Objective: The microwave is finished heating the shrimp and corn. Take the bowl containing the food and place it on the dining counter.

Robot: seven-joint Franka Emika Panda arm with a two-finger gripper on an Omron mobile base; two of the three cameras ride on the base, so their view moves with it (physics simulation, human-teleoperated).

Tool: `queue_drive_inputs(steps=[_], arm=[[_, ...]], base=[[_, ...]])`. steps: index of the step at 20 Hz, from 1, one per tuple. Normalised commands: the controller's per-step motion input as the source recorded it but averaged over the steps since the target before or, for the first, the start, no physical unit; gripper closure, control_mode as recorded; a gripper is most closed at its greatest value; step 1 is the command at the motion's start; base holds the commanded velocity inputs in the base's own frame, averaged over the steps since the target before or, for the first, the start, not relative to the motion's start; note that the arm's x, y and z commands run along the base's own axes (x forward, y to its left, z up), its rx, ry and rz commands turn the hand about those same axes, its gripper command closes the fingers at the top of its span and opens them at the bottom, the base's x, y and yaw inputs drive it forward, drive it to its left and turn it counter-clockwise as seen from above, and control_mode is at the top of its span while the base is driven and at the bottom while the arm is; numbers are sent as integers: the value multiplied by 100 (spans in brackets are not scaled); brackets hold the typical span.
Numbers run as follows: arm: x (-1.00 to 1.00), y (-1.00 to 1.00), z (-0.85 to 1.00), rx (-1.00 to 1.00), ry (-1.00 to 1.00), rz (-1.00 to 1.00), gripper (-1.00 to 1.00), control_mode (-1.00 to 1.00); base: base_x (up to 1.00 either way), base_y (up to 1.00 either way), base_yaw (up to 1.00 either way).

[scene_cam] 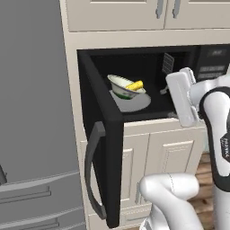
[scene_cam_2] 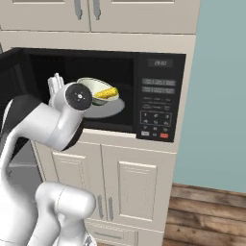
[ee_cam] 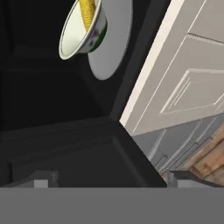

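With the fingers (ee_cam: pixel 109 179) spread open and empty before the open microwave (scene_cam: pixel 148 81), you should reach in level toward the bowl (scene_cam: pixel 124 86) holding corn (scene_cam: pixel 134 85) on the turntable's (scene_cam: pixel 137 102) back edge, gripping its rim.

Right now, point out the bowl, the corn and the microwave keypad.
bowl (scene_cam: pixel 120 85): left base view, on its pale inner wall.
corn (scene_cam_2: pixel 107 93): right base view, on the middle of the yellow cob.
microwave keypad (scene_cam_2: pixel 157 108): right base view, on the button panel right of the open cavity.
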Motion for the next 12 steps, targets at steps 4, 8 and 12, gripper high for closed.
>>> queue_drive_inputs(steps=[4,8,12], arm=[[93,-18,-54,14,0,-10,-100,-100],[100,0,-48,13,1,-16,-100,-100],[100,8,-11,4,10,-19,-100,-100]], base=[[0,0,0],[0,0,0],[0,0,0]])
